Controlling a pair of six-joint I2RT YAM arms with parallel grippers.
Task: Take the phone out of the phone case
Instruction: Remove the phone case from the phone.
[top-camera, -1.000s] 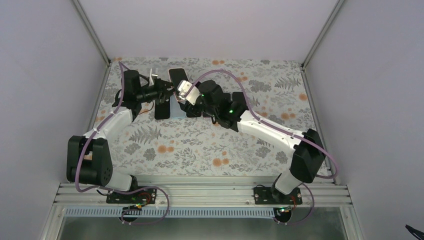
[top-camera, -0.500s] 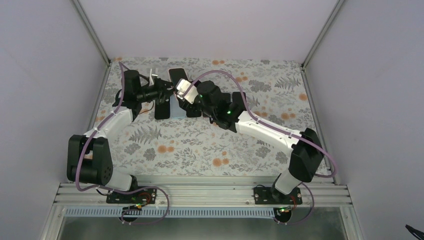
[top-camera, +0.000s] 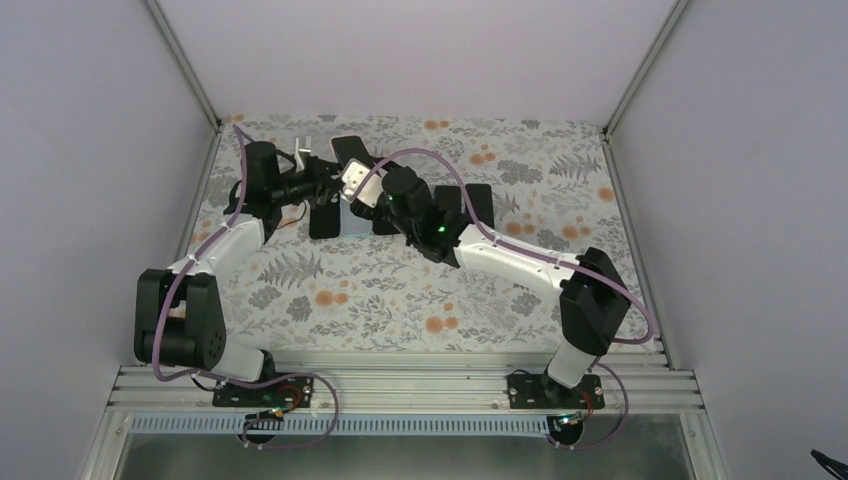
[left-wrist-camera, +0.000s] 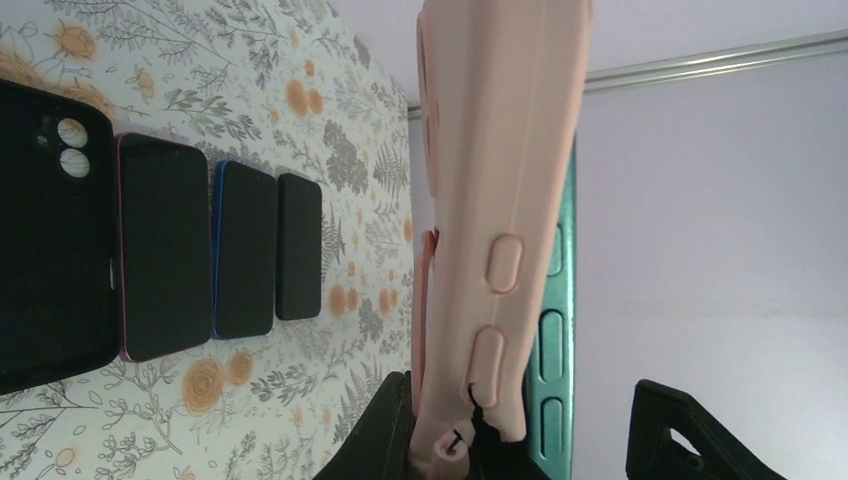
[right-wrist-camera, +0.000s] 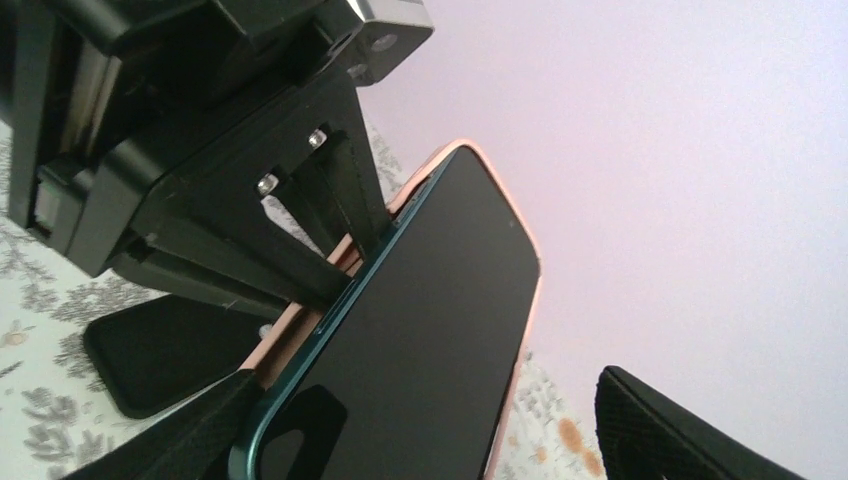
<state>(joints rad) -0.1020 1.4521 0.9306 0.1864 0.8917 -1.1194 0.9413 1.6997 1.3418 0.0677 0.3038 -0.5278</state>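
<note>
The phone (right-wrist-camera: 440, 300), with a dark screen and a green frame, sits in a pink case (left-wrist-camera: 500, 180), held upright above the table's back left. My left gripper (left-wrist-camera: 447, 450) is shut on the case's side wall. The phone's green edge (left-wrist-camera: 555, 330) stands a little out of the case. My right gripper (right-wrist-camera: 440, 440) is open on the screen side, one finger (right-wrist-camera: 190, 430) at the phone's lower corner and the other well apart. In the top view the phone (top-camera: 350, 152) is between both grippers.
On the flowered table (top-camera: 400, 290) below lie a black case with camera holes (left-wrist-camera: 50, 230), a pink-edged phone (left-wrist-camera: 165, 260), a blue-edged phone (left-wrist-camera: 245, 250) and a small black phone (left-wrist-camera: 298, 245). Enclosure walls stand at the left, back and right.
My right arm has moved its open gripper a little toward the back, beside the phone. The left gripper and the cased phone have stayed almost where they were.
</note>
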